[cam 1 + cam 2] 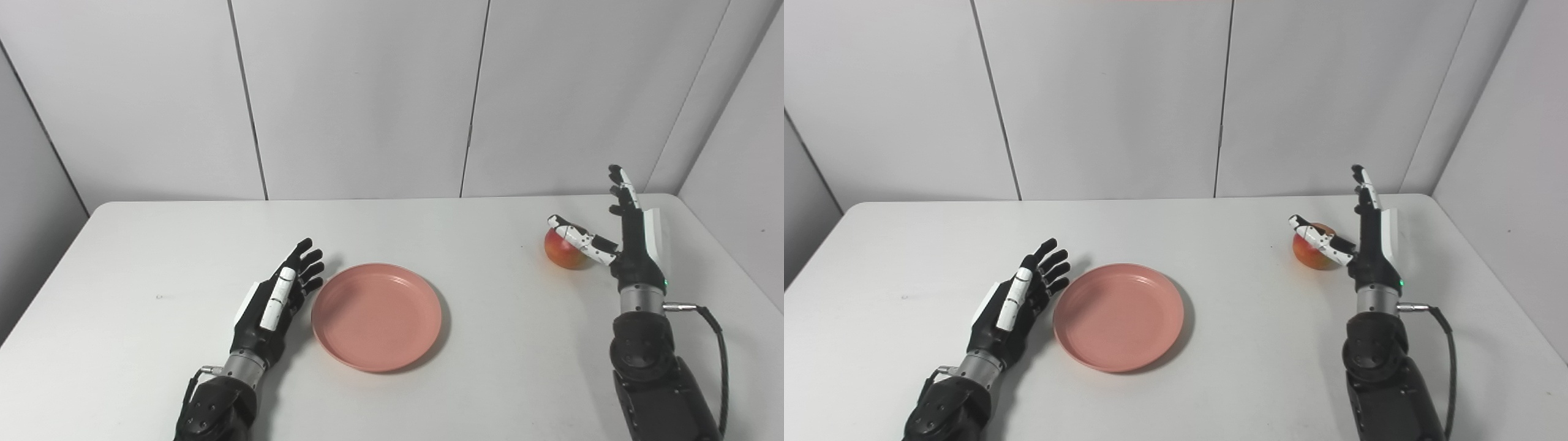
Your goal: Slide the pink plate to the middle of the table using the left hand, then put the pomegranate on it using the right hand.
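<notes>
The pink plate [376,316] lies flat near the middle of the white table [153,245], a little toward the front. My left hand [277,300] rests open just left of the plate's rim, fingers stretched out and close to the edge; contact cannot be told. The red-and-yellow pomegranate [563,250] sits on the table at the right. My right hand [621,236] stands open beside it, fingers pointing up, with the thumb reaching across the fruit's top and hiding part of it.
Grey wall panels [367,92] close off the table's far side and the right corner. A black cable [716,343] loops from the right wrist. Bare tabletop lies between the plate and the pomegranate.
</notes>
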Controlling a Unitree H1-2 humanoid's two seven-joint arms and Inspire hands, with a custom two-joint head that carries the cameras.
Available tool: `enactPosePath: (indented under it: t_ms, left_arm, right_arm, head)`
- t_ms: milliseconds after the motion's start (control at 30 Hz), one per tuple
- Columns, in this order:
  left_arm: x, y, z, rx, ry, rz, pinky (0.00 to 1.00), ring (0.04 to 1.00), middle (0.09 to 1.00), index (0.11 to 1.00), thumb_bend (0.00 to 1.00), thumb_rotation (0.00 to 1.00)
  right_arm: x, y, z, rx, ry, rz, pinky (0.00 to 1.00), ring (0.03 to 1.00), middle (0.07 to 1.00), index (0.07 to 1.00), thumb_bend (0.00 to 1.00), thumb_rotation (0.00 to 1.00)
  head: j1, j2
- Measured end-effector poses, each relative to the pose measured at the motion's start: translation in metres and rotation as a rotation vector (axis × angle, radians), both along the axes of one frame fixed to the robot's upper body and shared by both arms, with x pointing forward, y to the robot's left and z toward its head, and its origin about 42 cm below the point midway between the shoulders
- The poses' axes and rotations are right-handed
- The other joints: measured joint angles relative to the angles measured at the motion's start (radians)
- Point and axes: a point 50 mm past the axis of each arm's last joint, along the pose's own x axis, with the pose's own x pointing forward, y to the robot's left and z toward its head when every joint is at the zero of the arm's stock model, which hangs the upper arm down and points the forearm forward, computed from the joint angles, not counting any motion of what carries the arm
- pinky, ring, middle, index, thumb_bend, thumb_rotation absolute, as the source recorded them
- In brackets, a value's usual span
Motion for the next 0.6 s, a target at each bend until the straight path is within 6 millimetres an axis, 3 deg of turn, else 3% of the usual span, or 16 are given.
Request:
enactPosePath:
  t_ms: [267,600]
  left_arm:
    - [0.000,0.000,0.000,0.002,0.000,-0.001,0.90,0.914,0.917,0.910,0.62,0.86]
    - [0.000,0.001,0.000,-0.005,-0.001,0.000,0.90,0.916,0.916,0.908,0.61,0.87]
  right_arm:
    - [0.004,-0.002,-0.017,-0.030,0.076,-0.001,0.78,0.851,0.879,0.888,0.76,0.33]
    - [0.011,0.005,-0.023,-0.068,0.142,0.020,0.76,0.854,0.893,0.885,0.79,0.26]
  head:
    - [-0.020,0.005]
    - [-0.018,0.009]
